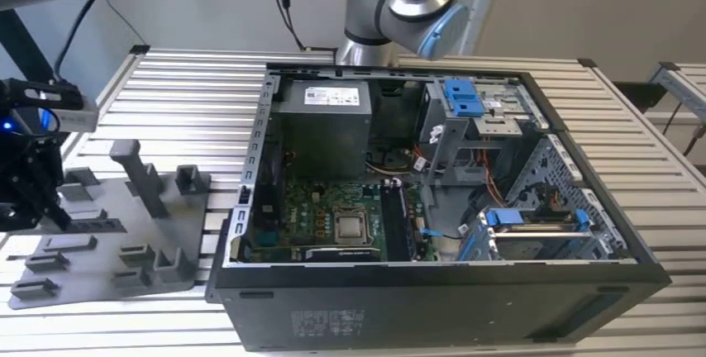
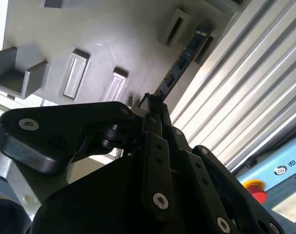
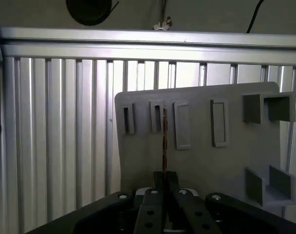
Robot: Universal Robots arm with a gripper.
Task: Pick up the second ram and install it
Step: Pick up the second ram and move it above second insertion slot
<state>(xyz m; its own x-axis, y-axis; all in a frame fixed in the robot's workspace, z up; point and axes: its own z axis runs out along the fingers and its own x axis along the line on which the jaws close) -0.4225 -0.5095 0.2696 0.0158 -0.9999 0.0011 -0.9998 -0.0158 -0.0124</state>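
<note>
My gripper (image 1: 46,208) hangs over the grey holder plate (image 1: 111,278) at the exterior view's left, beside the open computer case (image 1: 441,291). In the second wrist view the second ram (image 2: 184,53), a thin dark stick with small chips, runs from between the black fingers (image 2: 155,146) out across the plate (image 2: 114,34). The first wrist view shows the ram (image 3: 164,141) edge-on as a thin line rising from the gripper (image 3: 163,176) toward a slot in the plate (image 3: 201,165). The fingers are shut on the stick's near end. Whether it still sits in its slot I cannot tell.
The case lies open with its motherboard (image 1: 331,216) and dark memory slots (image 1: 395,221) facing up, blue latches (image 1: 464,97) on the drive cage. Upright posts (image 1: 144,179) stand on the holder plate. The arm's base (image 1: 398,10) rises behind the case. A slatted metal table (image 1: 188,101) carries everything.
</note>
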